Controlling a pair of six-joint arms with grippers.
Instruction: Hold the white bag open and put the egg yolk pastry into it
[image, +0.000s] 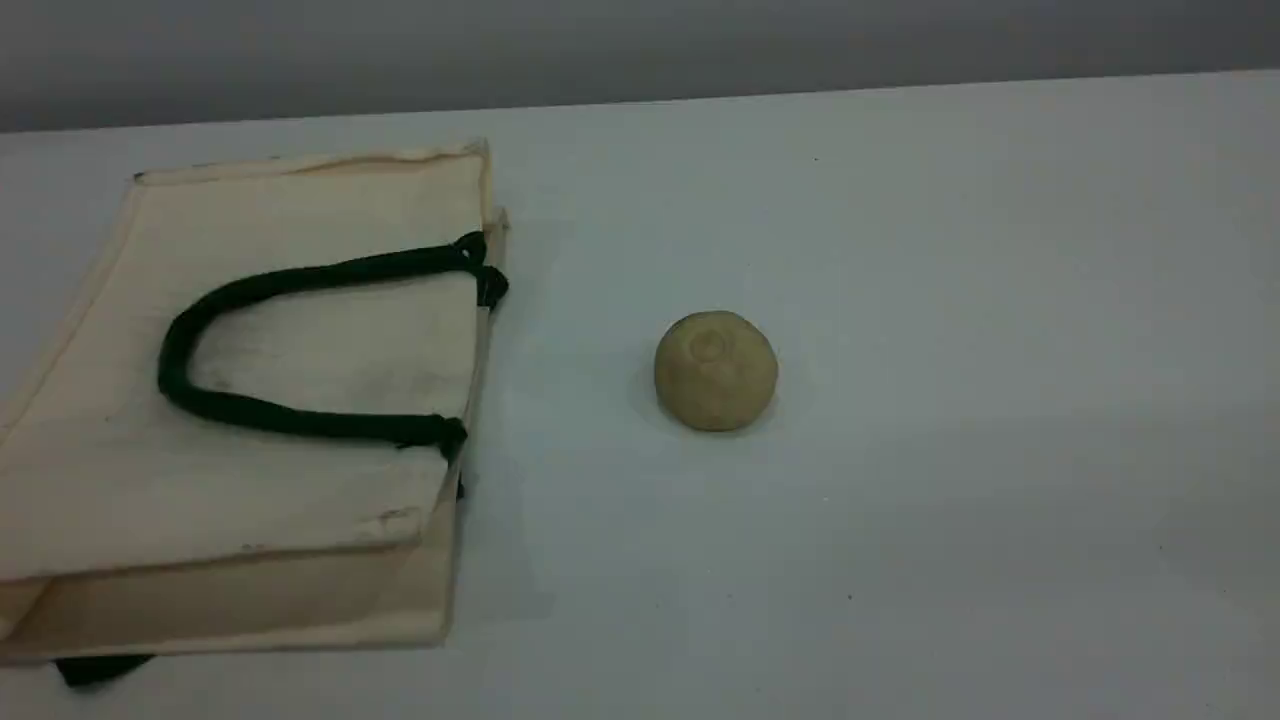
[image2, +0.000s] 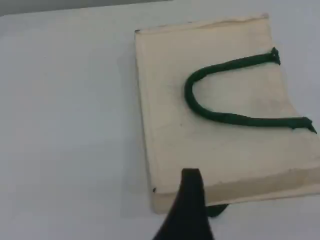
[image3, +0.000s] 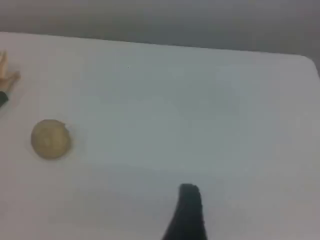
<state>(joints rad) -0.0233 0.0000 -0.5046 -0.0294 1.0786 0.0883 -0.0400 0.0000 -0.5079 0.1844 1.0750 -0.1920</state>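
Observation:
The white bag (image: 300, 500) lies flat on the left of the table, its mouth edge facing right, and its dark rope handle (image: 300, 279) is folded back over the top panel. The egg yolk pastry (image: 715, 370) sits alone on the table to the right of the bag, a clear gap between them. Neither arm shows in the scene view. In the left wrist view, one dark fingertip (image2: 190, 195) of my left gripper hovers over the bag (image2: 170, 100) near a corner. My right gripper's fingertip (image3: 187, 210) hangs above bare table, right of the pastry (image3: 50, 139). Nothing is held.
The white table (image: 950, 300) ends at a far edge against a grey wall. A second dark handle (image: 95, 668) peeks out under the bag's front left corner. A bit of the bag (image3: 7, 77) shows at the left edge of the right wrist view.

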